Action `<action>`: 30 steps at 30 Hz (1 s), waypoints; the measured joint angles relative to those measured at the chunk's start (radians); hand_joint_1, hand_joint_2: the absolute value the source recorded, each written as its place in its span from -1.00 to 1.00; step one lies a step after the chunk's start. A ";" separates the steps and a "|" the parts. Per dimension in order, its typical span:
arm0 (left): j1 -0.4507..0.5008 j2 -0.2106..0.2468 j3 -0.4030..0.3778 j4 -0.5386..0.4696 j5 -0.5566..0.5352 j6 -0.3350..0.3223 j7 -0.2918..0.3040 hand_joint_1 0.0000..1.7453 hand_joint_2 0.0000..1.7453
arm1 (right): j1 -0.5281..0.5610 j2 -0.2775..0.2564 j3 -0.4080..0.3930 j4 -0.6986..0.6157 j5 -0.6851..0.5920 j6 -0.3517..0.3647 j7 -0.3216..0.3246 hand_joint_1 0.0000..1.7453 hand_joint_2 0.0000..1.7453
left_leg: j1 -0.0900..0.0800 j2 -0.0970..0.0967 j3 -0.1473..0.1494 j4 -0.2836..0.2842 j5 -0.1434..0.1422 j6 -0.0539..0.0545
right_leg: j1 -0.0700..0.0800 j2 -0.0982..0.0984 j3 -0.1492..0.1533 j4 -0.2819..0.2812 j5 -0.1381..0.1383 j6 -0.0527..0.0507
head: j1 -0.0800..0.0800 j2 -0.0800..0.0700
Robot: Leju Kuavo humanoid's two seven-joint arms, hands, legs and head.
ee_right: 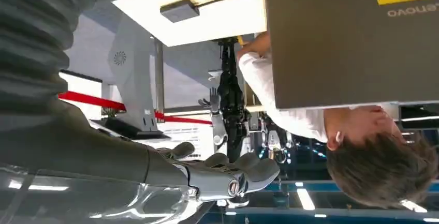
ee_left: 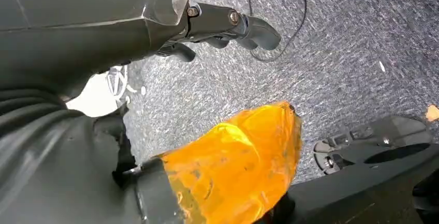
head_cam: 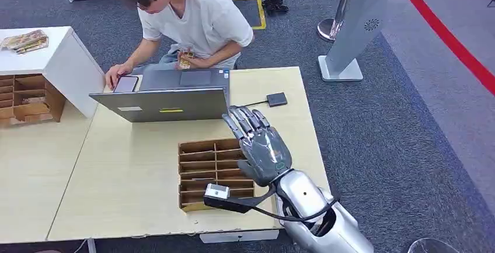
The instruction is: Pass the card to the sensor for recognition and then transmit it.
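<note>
Head view: I am holding my right hand [head_cam: 261,143] above the table [head_cam: 134,177], fingers apart and extended, gripping nothing. My left hand [ee_left: 228,25] is hanging over carpet, fingers extended, empty.

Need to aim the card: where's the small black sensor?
Head view: the sensor lies on the table, right of the laptop, just beyond the raised right robot hand.

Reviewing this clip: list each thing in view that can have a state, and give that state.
Right hand: raised above the table, fingers extended and apart, holding nothing.
Left hand: hanging over the carpet, holding nothing.
Laptop: open, facing the person.
Card organizer: lying flat on the table.
Sensor: cabled, nothing on it.
</note>
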 joint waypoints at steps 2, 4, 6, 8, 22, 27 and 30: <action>-0.001 0.000 0.000 0.000 -0.003 -0.002 0.001 -1.00 -1.00 | -0.002 0.000 0.003 0.007 -0.003 0.005 -0.001 -0.40 1.00 | 0.000 0.000 0.000 0.000 0.000 0.000 | 0.000 0.000 0.000 0.000 0.000 0.000 | 0.000 0.000; -0.003 0.000 0.000 0.000 -0.006 -0.011 0.009 -1.00 -1.00 | -0.002 0.000 0.006 0.013 -0.011 0.008 -0.002 -0.30 1.00 | 0.000 0.000 0.000 0.000 0.000 0.000 | 0.000 0.000 0.000 0.000 0.000 0.000 | 0.000 0.000; -0.005 0.000 0.000 0.000 -0.009 -0.019 0.010 -1.00 -1.00 | -0.002 0.000 0.008 0.019 -0.013 0.008 -0.002 -0.32 1.00 | 0.000 0.000 0.000 0.000 0.000 0.000 | 0.000 0.000 0.000 0.000 0.000 0.000 | 0.000 0.000; -0.008 0.000 0.000 0.000 -0.012 -0.025 0.019 -1.00 -1.00 | -0.003 0.000 0.009 0.026 -0.014 0.008 -0.002 -0.32 1.00 | 0.000 0.000 0.000 0.000 0.000 0.000 | 0.000 0.000 0.000 0.000 0.000 0.000 | 0.000 0.000; -0.019 0.000 0.000 0.000 -0.024 -0.034 0.022 -1.00 -1.00 | -0.005 0.001 0.017 0.051 -0.019 0.010 -0.002 -0.38 1.00 | 0.000 0.000 0.000 0.000 0.000 0.000 | 0.000 0.000 0.000 0.000 0.000 0.000 | 0.000 0.000; -0.019 0.000 0.000 0.000 -0.024 -0.034 0.022 -1.00 -1.00 | -0.005 0.001 0.018 0.053 -0.019 0.010 -0.002 -0.40 1.00 | 0.000 0.000 0.000 0.000 0.000 0.000 | 0.000 0.000 0.000 0.000 0.000 0.000 | 0.000 0.000; -0.020 0.000 0.000 0.000 -0.030 -0.037 0.024 -1.00 -1.00 | -0.007 0.002 0.019 0.060 -0.019 0.012 -0.002 -0.50 1.00 | 0.000 0.000 0.000 0.000 0.000 0.000 | 0.000 0.000 0.000 0.000 0.000 0.000 | 0.000 0.000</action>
